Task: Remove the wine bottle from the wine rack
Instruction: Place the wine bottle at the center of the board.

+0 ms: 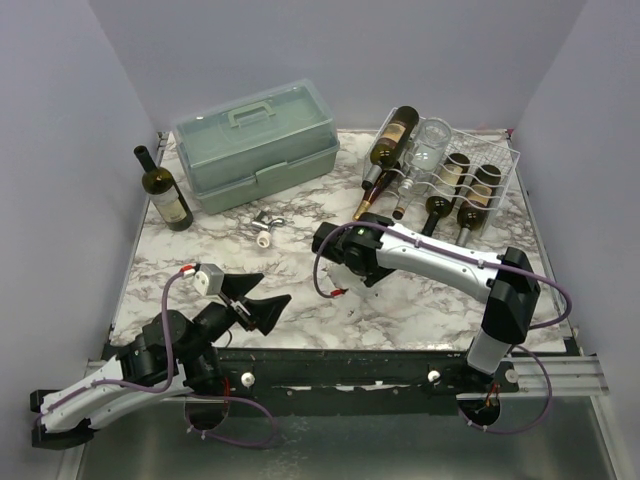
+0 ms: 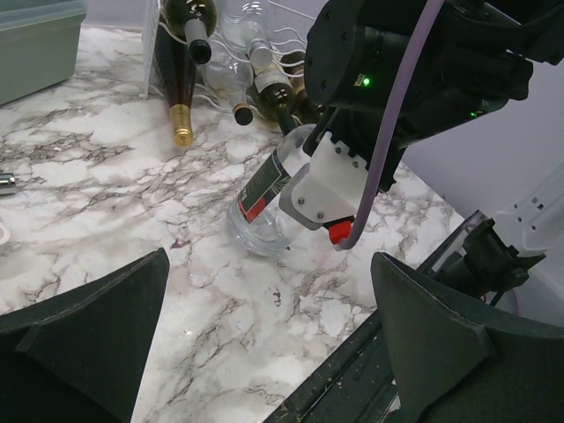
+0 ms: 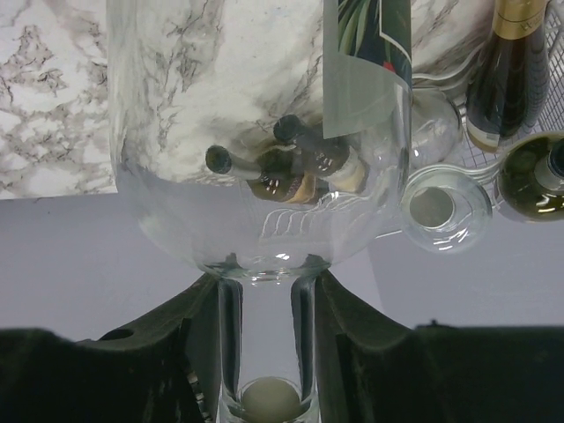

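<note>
Over the marble table, seen from the top camera, the right arm stretches from the near edge toward the centre, ending just short of the white wine rack, where several bottles lie side by side. A grey-green toolbox and an upright dark bottle stand at the far left, and the left claw hangs spread wide near the front edge. From the left wrist, that claw's two dark fingers frame a clear wine bottle with a dark label, tilted, its base low over the marble in front of the rack and clear of its wires. Whether the base touches the table cannot be told. From the right wrist, the right claw is clamped on the neck of the bottle, whose glass body fills the view, with the rack's bottles visible beyond.
</note>
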You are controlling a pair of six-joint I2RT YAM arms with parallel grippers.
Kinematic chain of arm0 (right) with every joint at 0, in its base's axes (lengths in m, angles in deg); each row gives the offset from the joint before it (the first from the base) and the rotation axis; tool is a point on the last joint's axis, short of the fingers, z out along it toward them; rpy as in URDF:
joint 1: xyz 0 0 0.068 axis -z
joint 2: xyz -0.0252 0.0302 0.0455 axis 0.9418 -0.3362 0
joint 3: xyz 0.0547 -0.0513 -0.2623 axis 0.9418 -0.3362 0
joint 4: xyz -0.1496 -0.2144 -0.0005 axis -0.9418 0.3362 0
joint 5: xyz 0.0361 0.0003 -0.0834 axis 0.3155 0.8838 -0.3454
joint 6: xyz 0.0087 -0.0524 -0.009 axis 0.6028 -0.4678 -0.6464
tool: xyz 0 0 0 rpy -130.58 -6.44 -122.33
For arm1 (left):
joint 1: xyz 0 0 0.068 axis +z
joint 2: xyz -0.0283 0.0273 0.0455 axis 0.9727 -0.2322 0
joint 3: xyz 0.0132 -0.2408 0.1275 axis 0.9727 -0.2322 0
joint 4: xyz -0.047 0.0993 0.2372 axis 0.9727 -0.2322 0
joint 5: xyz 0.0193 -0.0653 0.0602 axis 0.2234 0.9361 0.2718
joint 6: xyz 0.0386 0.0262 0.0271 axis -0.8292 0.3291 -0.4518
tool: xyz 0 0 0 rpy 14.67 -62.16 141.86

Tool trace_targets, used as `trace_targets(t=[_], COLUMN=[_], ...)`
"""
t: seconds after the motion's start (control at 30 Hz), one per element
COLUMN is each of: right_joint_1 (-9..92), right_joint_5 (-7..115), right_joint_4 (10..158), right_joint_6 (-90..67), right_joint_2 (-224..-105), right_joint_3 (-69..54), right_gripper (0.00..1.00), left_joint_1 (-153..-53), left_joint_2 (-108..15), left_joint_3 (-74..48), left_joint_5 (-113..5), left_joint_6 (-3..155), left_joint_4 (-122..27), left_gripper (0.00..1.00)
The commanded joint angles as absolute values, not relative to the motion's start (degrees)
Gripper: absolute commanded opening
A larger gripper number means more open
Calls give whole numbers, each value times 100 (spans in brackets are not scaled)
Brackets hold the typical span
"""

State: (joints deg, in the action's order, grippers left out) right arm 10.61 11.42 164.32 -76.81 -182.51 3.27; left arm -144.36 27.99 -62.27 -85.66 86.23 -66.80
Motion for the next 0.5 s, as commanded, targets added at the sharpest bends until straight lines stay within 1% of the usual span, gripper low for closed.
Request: trace_targets(t=[0.0,0.17,0.27,0.47], right_joint_1=[966,911,880,830], right_joint_5=[791,849,858,890], right_joint_4=[16483,16483,16483,16483], right_joint_6=[-7692,-7657,-7630,-7545], right_joint_2=[-18333,-18395,-18421,-18425], right_joint_3=[627,682,753,1022], right_gripper=[43,55,59,63], left_joint_1=[-14460,-14454,-14460,-14460], left_joint_2=[2870,2874,3016,3087], left_joint_3=[-6321,-6339,-6356,-6390], left_joint_5=[-8652,-8654,-8661,-8659], left_joint_6=[8712,8732,8741,8776], left_joint_4=[-6776,-6785,-6802,-6827], left_gripper=[99,99,99,99])
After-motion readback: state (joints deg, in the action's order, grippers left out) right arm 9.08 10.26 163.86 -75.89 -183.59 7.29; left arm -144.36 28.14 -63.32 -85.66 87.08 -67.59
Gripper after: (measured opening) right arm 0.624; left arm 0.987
